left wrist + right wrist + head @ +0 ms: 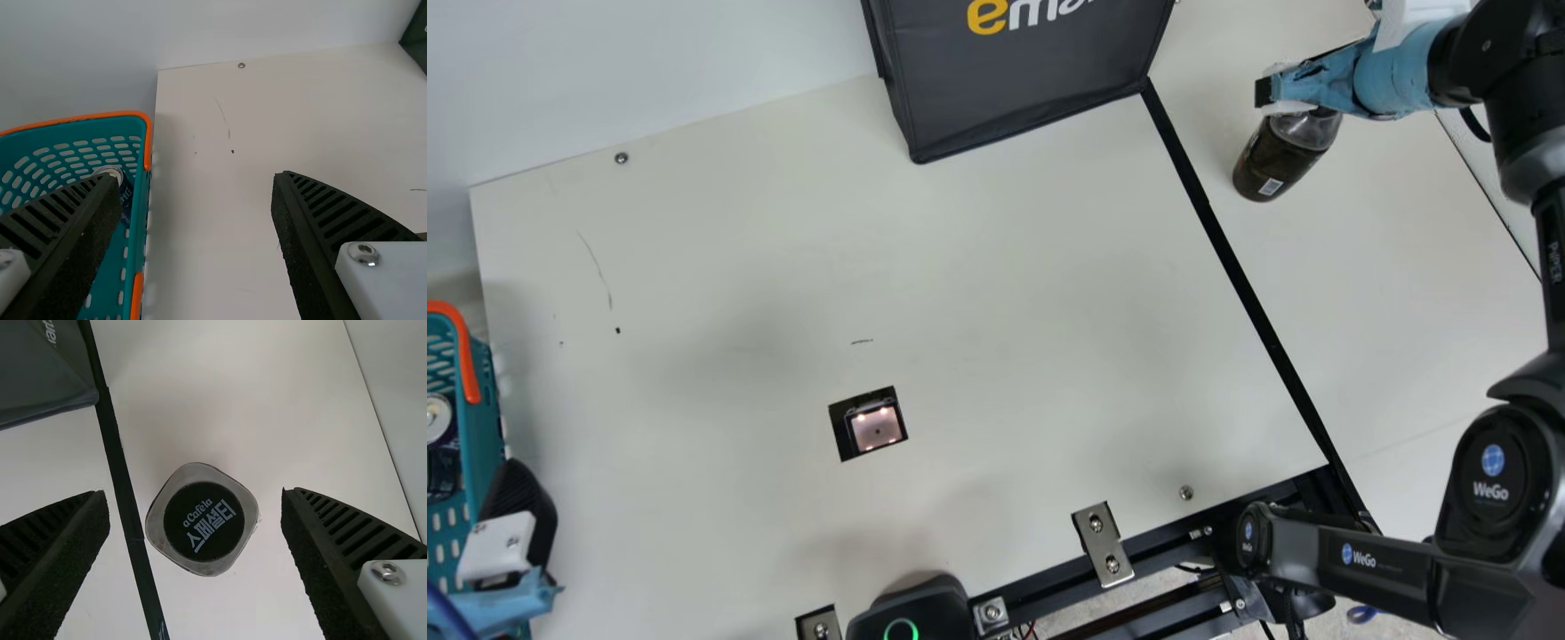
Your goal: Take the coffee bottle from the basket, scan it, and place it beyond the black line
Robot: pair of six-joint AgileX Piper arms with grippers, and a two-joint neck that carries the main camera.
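Observation:
The coffee bottle (1285, 156), dark with a clear upper part, stands on the table just past the black line (1227, 253), on its right side. My right gripper (1264, 93) is over the bottle's top in the main view. From the right wrist, the bottle's dark round lid (204, 521) shows between the widely parted fingers of the right gripper (194, 495), with space on both sides. My left gripper (520, 524) is by the teal basket (482, 418) at the far left. Its own wrist view has the left gripper (195, 177) open and holding nothing, the basket (139, 220) beside it.
A lit scanner window (875, 427) is set into the table left of the black line. A dark bag (1014, 89) stands at the back. A can (125, 190) lies in the basket. Black framing with metal brackets (1103, 544) runs along the front edge.

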